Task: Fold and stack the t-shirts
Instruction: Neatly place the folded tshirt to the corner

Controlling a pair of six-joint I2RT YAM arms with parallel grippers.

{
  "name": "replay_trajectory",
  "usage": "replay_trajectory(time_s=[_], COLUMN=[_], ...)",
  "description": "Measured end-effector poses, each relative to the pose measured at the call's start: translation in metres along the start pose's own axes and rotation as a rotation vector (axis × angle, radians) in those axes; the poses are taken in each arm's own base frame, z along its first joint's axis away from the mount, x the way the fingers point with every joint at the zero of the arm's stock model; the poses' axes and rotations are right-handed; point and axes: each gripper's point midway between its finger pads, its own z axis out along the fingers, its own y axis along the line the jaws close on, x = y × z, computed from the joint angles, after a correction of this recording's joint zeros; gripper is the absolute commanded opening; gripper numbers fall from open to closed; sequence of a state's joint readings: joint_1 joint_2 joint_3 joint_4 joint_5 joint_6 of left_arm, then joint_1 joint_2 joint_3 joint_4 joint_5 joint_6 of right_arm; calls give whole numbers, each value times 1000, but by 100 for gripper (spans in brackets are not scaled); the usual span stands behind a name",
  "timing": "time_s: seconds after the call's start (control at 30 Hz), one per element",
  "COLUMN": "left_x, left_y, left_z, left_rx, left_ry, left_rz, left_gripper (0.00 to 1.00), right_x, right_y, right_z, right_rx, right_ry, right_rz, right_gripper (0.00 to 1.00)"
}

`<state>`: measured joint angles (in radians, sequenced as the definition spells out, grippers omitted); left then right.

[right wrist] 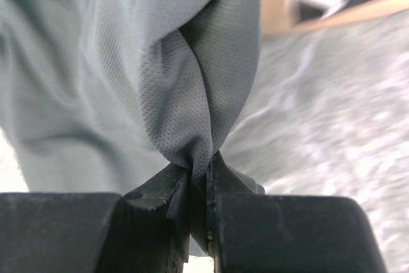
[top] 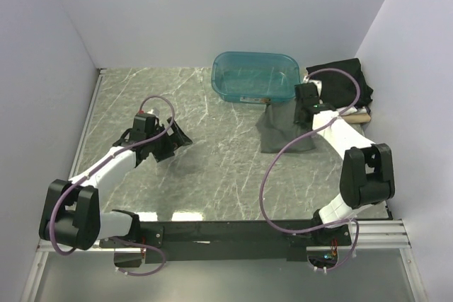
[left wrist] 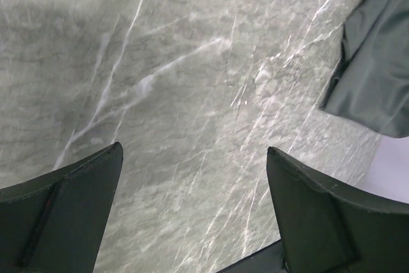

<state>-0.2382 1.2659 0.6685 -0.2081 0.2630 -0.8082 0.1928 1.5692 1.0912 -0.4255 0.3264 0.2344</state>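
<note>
Right claw (right wrist: 199, 176) pinching grey t-shirt (top: 280, 134), partly behind arm (top: 334, 129), perhaps shirts (top: 347, 78) beyond

we see tub (top: 255, 76) at table (top: 212, 175) back, right of centre | t-shirt (top: 282, 132) just in front of it, pinched in right claw (right wrist: 208, 183) | more t-shirts (top: 343, 79) piled far right | left claw (top: 178, 139) over table's left, well apart

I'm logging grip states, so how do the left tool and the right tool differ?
The left tool stands wide open; the right tool is shut. The left tool holds nothing above the bare grey marble tabletop; the right tool pinches a fold of the soft charcoal-grey cloth t-shirt. Both are black.
</note>
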Motion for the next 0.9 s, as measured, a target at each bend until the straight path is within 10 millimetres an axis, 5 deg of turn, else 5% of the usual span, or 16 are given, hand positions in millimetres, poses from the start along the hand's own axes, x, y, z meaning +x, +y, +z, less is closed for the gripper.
replay_trajectory(time_s=[0.33, 0.9], left_x=[-11, -10], left_y=[-1, 6], left_z=[2, 15], left_rx=[-21, -65], left_ry=[-32, 2], left_rz=[5, -10], left_gripper=[99, 99], right_x=[-87, -167], right_y=[-51, -91], right_z=[-1, 3], right_rx=[113, 109], right_ry=[-152, -212], right_rz=[9, 91], right_gripper=[0, 0])
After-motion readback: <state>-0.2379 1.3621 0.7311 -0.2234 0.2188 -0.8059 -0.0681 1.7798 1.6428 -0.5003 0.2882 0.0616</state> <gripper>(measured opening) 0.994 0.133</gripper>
